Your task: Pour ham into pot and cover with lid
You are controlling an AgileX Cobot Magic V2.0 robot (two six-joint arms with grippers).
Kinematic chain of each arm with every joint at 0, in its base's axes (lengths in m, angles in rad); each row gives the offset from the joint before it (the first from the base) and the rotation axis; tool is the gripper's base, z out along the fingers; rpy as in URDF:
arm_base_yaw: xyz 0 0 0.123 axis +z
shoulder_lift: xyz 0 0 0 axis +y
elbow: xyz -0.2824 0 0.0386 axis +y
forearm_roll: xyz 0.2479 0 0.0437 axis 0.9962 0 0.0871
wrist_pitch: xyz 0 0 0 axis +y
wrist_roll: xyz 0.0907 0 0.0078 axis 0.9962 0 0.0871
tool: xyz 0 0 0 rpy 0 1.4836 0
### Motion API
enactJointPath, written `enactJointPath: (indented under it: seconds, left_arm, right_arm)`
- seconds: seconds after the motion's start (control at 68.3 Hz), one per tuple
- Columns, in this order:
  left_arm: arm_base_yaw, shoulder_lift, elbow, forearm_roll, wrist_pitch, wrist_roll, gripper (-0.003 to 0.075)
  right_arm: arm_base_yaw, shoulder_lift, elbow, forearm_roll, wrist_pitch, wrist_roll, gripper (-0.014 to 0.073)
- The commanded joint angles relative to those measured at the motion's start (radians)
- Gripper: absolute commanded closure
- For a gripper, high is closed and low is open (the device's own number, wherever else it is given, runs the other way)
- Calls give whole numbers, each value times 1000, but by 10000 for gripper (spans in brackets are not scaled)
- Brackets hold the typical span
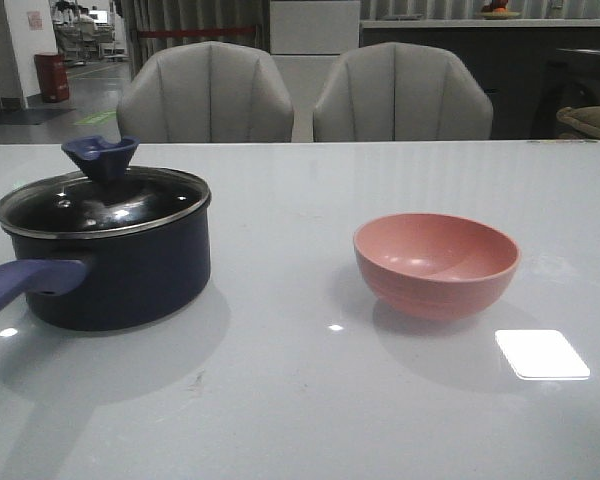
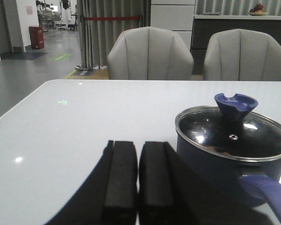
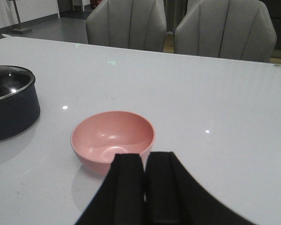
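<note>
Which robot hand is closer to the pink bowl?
Right. The right gripper sits on the near side of the pink bowl, empty. The left gripper is over by the pot, farther away.

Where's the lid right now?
In the front view the lid sits on the pot at the table's left side, well left of the pink bowl.
</note>
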Motion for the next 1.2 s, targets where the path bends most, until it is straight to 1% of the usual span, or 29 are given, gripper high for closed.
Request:
enactJointPath:
  seconds: [0.0,0.059,0.205,0.322,0.498,0.6,0.644,0.849,1.186]
  left_arm:
    - [-8,-21,21,-1,-85,-9,599]
    - [-8,-21,21,-1,-85,-9,599]
    - [-8,-21,21,-1,-85,-9,599]
    - [-8,-21,21,-1,-85,-9,599]
    - [-8,-19,21,-1,-85,-9,599]
    - [-8,-19,21,-1,-85,-9,599]
    - [-8,-19,21,-1,-85,-9,599]
    - [-8,-19,21,-1,-85,-9,599]
    - [-8,-19,21,-1,-85,-9,599]
  right_arm:
    - [0,4,-24,-6,-83,-8,448]
    - [-8,-17,-21,-16,-82,-20,448]
    - [-69,-137,20,-112,-77,-12,448]
    - [-118,-260,75,-115,-69,7,448]
    - [-136,-248,120,-134,-81,49,448]
    - [-137,-249,151,-135,-122,71,448]
    - [-141,-249,150,-141,-105,71,448]
    - [-187,-255,150,-144,-114,71,448]
    - [-179,-255,150,-144,-108,78,448]
